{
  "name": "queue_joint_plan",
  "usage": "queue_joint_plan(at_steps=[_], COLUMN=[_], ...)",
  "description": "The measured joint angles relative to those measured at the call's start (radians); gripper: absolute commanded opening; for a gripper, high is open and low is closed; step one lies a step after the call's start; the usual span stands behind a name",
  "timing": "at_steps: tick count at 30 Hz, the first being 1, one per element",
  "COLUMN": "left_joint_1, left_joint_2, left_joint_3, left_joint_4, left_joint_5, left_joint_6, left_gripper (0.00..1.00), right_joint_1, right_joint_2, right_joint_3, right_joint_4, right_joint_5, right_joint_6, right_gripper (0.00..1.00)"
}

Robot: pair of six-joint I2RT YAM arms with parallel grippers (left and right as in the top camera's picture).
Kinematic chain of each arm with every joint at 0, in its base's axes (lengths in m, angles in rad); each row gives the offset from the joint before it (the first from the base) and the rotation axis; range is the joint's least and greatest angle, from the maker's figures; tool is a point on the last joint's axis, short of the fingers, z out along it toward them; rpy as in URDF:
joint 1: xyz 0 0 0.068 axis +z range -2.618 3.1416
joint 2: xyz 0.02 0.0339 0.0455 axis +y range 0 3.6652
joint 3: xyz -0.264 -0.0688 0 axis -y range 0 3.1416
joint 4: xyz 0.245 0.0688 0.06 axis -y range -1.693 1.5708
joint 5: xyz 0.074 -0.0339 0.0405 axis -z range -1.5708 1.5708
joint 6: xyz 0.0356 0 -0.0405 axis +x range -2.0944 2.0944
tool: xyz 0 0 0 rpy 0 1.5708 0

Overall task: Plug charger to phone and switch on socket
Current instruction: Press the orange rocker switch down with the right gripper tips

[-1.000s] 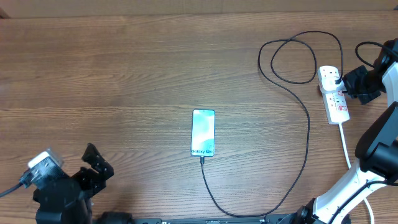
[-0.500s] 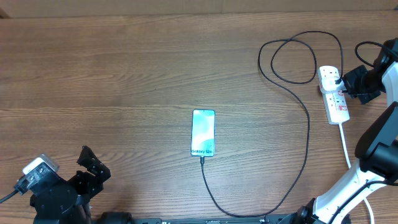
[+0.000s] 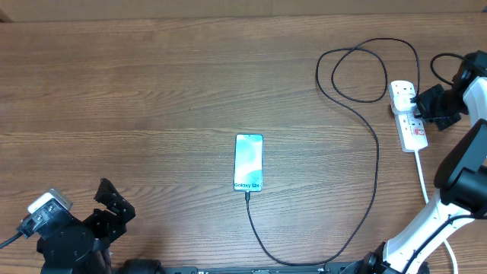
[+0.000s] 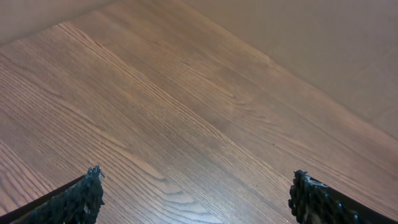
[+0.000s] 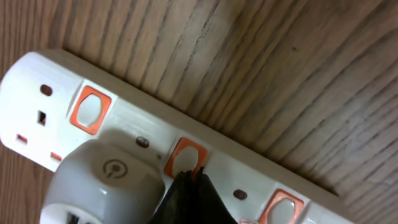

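Observation:
The phone [image 3: 249, 162] lies flat mid-table, its light blue screen up. The thin black charger cable [image 3: 376, 164] runs from the phone's near end, loops at the back right and reaches the socket, a white power strip [image 3: 409, 116] at the right edge. A white plug adapter [image 5: 102, 183] sits in the strip. My right gripper [image 5: 188, 176] is shut, its tips touching the orange-framed switch [image 5: 184, 158] beside that adapter; it also shows in the overhead view [image 3: 423, 106]. My left gripper [image 3: 116, 202] is open and empty at the front left, far from the phone.
The strip's white cord [image 3: 421, 175] runs toward the front right, along my right arm. Two more orange-framed switches [image 5: 90, 109] show on the strip. The left wrist view shows only bare wooden table [image 4: 186, 112] between the open fingers.
My left arm drew back toward the front left corner one second ago and has since held still. My right gripper has shifted slightly at the power strip.

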Motion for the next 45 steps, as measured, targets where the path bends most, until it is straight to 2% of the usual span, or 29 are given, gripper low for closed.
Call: queue_joint_plan(at_steps=[12, 22, 45], left_joint_1=[0.0, 0.0, 0.0], left_joint_2=[0.0, 0.0, 0.0], left_joint_3=[0.0, 0.0, 0.0], left_joint_4=[0.0, 0.0, 0.0], left_joint_5=[0.0, 0.0, 0.0], left_joint_6=[0.0, 0.0, 0.0], left_gripper=[1.0, 1.0, 1.0], right_joint_1=[0.0, 0.0, 0.001], right_joint_2=[0.001, 0.002, 0.007], right_joint_3=[0.006, 0.105, 0.107], right_joint_4=[-0.009, -0.067, -0.098], right_joint_5=[-0.013, -0.015, 0.016], right_joint_6=[0.0, 0.0, -0.008], right_gripper=[0.04, 0.04, 0.04])
